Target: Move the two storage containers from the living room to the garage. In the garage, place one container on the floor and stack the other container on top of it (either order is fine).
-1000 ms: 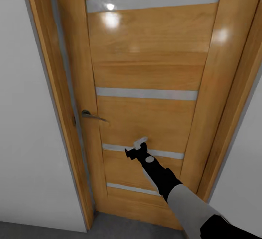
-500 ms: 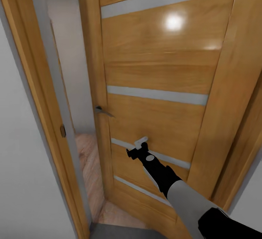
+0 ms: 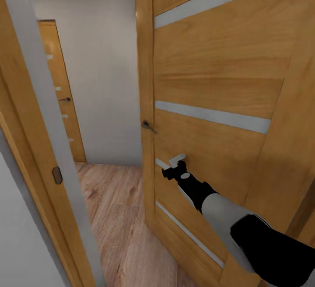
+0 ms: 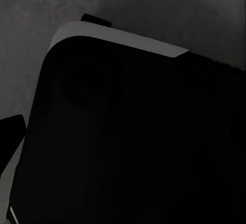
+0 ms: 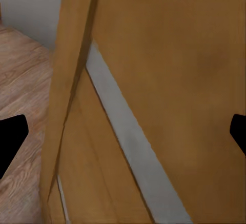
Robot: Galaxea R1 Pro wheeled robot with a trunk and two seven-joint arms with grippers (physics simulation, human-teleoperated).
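A doorway gives onto a room with light wood plank flooring (image 3: 118, 217) and a plain pale wall (image 3: 100, 59); a second wooden door (image 3: 59, 90) stands shut at the far side. The near wooden door (image 3: 210, 81), banded with pale horizontal strips, stands swung partly open beside its door frame (image 3: 39, 147), lever handle (image 3: 148, 126) at its free edge.

The right end effector (image 3: 177, 162) is in front of the door's face, near one of the lower pale strips, apparently to push the panel wide enough for the base to pass. In the right wrist view its two dark fingertips (image 5: 11, 137) sit far apart at opposite edges of the picture, holding nothing. The right arm reaches forward and upward from the lower right, nearly straight, wrist level with the lower strip.

The left wrist view shows a dark rounded body (image 4: 133, 142) over grey ground; whether that end effector is parted or closed I cannot tell.

The storage containers are not in sight; fetching them likely lies ahead.
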